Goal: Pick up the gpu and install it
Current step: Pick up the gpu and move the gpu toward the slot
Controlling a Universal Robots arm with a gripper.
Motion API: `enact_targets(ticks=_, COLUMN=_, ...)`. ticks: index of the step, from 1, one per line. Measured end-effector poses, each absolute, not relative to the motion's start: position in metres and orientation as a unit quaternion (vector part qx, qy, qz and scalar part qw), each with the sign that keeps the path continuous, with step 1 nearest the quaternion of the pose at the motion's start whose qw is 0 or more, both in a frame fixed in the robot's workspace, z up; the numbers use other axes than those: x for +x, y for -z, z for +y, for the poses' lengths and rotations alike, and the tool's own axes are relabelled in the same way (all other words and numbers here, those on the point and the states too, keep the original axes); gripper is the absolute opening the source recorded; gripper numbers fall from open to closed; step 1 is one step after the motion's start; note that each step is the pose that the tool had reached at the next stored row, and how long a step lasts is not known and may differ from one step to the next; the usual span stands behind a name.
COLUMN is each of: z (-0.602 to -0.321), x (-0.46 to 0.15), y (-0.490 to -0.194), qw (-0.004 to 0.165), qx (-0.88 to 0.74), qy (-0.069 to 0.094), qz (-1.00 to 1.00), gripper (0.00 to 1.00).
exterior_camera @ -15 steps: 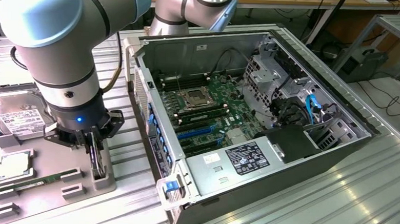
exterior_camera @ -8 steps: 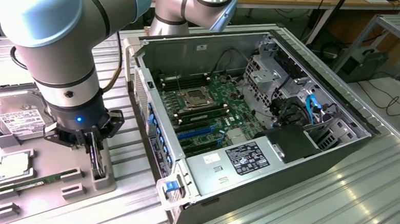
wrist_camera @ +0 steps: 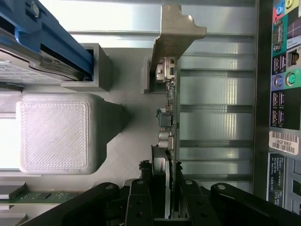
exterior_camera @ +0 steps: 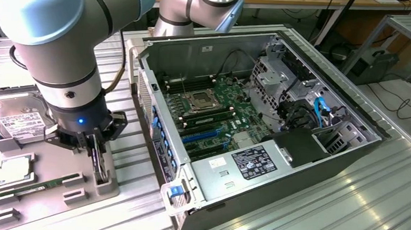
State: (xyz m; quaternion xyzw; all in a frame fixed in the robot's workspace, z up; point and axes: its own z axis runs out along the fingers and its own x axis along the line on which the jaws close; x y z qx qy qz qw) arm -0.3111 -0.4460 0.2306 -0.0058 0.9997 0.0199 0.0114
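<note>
The gpu [exterior_camera: 101,168] is a thin dark card standing on edge in a slot of the grey holder tray [exterior_camera: 45,154], at the exterior view's left. My gripper [exterior_camera: 96,152] reaches straight down over it. In the wrist view the gpu [wrist_camera: 168,117] is seen edge-on, with its silver end bracket [wrist_camera: 176,33] at the far end and the round fan housing close to my black fingers [wrist_camera: 140,202]. My gripper [wrist_camera: 165,209] has one finger on each side of the card, pressed against it, so it is shut on the gpu.
The open computer case [exterior_camera: 188,169] lies on its side to the right of the tray, motherboard [exterior_camera: 213,113] facing up. The tray also holds a hard drive [exterior_camera: 15,118], a processor [exterior_camera: 12,171] and a green memory stick [exterior_camera: 36,189]. The case's rear ports [wrist_camera: 284,89] run beside the gpu.
</note>
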Motion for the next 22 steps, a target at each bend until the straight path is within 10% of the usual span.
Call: enact_targets(ticks=22, z=-0.4460, x=-0.3111, y=-0.2393, qw=0.011, qx=-0.006, qy=-0.020, qz=1.000, gripper=0.27)
